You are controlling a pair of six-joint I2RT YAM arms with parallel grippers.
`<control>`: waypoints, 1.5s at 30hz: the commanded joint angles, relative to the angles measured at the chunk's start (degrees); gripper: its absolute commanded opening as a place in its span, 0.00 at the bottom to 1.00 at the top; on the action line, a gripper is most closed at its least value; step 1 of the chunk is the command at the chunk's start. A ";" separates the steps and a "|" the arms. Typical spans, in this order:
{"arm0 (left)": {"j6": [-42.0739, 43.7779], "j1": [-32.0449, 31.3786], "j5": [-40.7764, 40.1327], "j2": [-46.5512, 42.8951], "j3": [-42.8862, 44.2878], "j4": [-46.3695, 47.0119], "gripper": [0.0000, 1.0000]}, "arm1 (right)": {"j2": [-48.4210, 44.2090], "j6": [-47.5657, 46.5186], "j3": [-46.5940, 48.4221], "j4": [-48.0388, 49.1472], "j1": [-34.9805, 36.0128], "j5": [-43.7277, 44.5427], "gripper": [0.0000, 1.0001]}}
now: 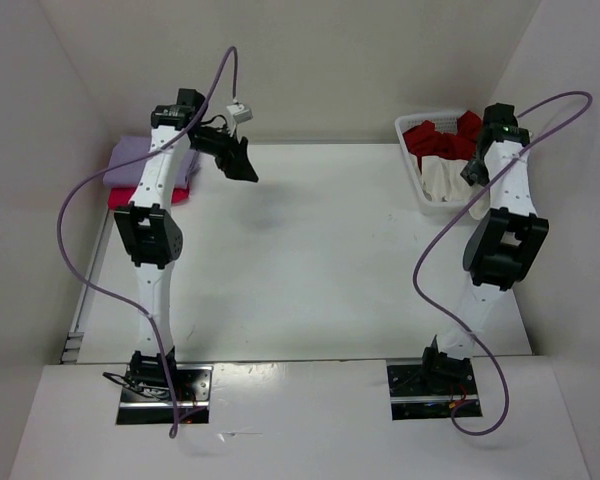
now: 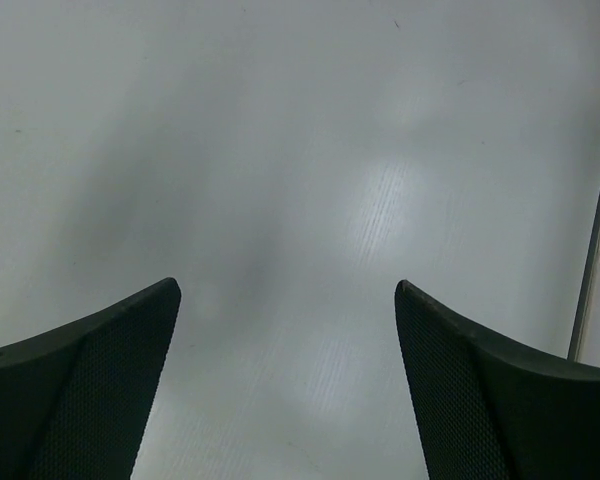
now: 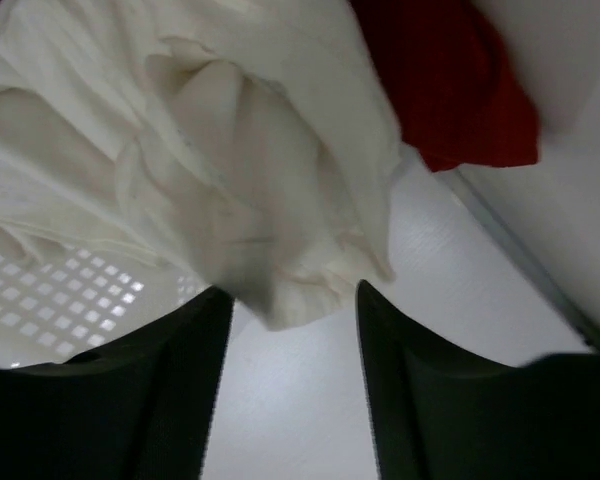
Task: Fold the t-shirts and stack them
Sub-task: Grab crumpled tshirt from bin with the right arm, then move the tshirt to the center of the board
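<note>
Cream white t-shirt (image 3: 230, 150): heaped in the white lattice basket (image 1: 420, 128) at the far right of the worktop (image 1: 320, 250). One loose edge droops down in front of the basket wall.
Dark red t-shirt (image 3: 450, 90): crumpled in the same basket, behind the cream one and touching it.
Lavender t-shirt (image 1: 140, 155): folded flat at the far left, lying on the magenta-pink t-shirt (image 1: 125, 195), which is also folded.
Handling: the cloth looks light and limp, so it will likely sag and bunch when lifted. It is not fragile. The drooping doubled edge seems the surest hold. The red shirt may drag along with it.
Right hand (image 3: 292, 298): fingers partly spread, with the cream edge hanging between the tips. Nothing is pinched, and whether the pads brush the cloth cannot be told.
Left hand (image 2: 290, 288): fingers spread wide and holding nothing, above the worktop just right of the folded pair and apart from it.
Stage: by the look of it, two shirts are stacked and two wait in the basket.
</note>
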 commanded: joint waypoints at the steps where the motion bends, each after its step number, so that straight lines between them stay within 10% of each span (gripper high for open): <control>1: -1.19 0.28 3.13 -3.72 -4.08 5.19 0.95 | 2.56 -1.87 1.99 2.56 -0.11 -5.65 0.54; 9: -6.03 -0.78 0.41 -13.56 -21.93 15.40 0.96 | 5.39 -3.46 6.21 2.56 -0.11 -13.14 0.00; 22: -13.33 -12.73 -29.56 -20.06 -36.53 23.49 0.98 | -10.51 -3.46 31.75 2.74 10.86 -10.33 0.00; 32: -15.51 -17.13 -45.45 -25.61 -39.44 27.27 1.00 | -20.36 -13.37 53.04 12.49 37.35 -18.33 0.00; 45: -17.10 -12.83 -65.68 -31.94 -43.04 32.89 1.00 | -21.16 -8.39 45.52 9.87 43.30 -18.94 0.00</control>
